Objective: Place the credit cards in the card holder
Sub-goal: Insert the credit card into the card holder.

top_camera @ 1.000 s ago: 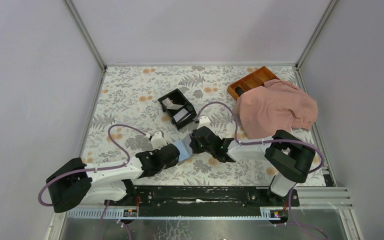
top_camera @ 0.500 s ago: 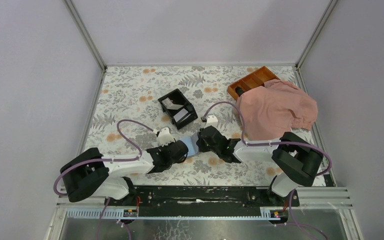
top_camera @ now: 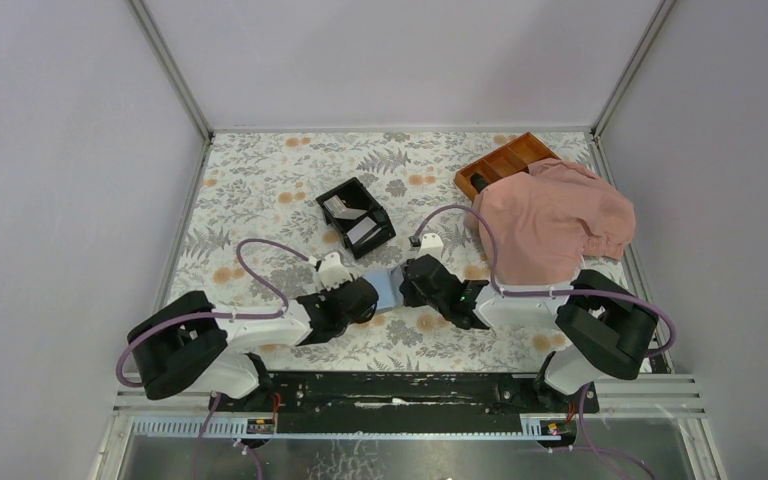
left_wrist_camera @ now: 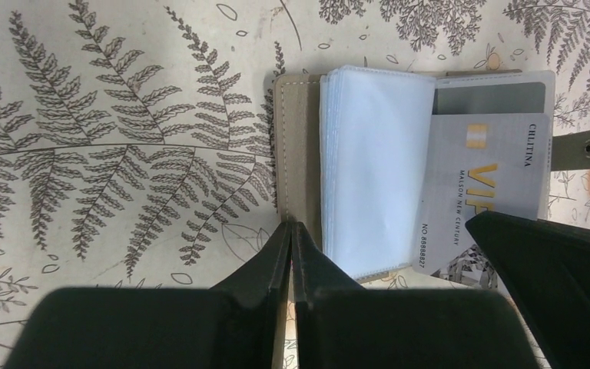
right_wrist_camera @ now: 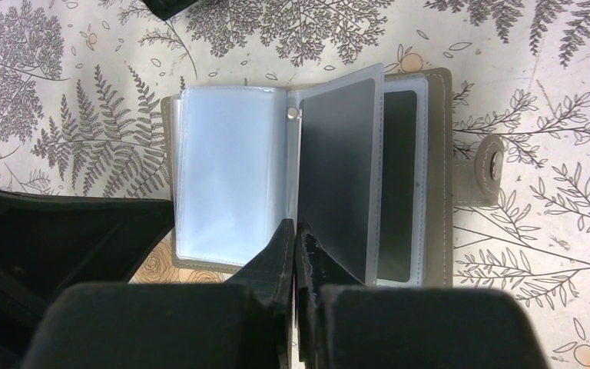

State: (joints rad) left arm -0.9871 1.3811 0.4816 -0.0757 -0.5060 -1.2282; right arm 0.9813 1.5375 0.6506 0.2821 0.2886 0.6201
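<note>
1. My left gripper (left_wrist_camera: 292, 231) is all but closed. Its two fingers pinch the near edge of the card holder's (left_wrist_camera: 376, 169) taupe left cover, and only that thin flap parts them.
2. The card holder lies open on the flowered table (top_camera: 260, 190), straight ahead of my left fingertips and a little to their right. Its clear sleeves fan up from the spine, and its snap tab (left_wrist_camera: 584, 146) sticks out on the far right side.
3. My right gripper (right_wrist_camera: 296, 228) is fully closed. Its fingertips meet at the near corner of a credit card (left_wrist_camera: 492, 177), which looks pinched between them.
4. That card is pale grey with "VIP" printed on it. It stands tilted over the holder's right half, just right of the clear sleeves. Its far edge overlaps a grey pocket, but I cannot tell whether it has entered it.
5. My two grippers sit near each other along the holder's near edge, the left at the left corner and the right about midway, without touching.
6. Beyond both grippers, well apart from them, stands a black box (top_camera: 356, 216) with pale flat pieces in its two compartments.
7. Far to the right of my right gripper, a pink cloth (top_camera: 550, 215) partly covers an orange-brown tray (top_camera: 505, 160).
</note>
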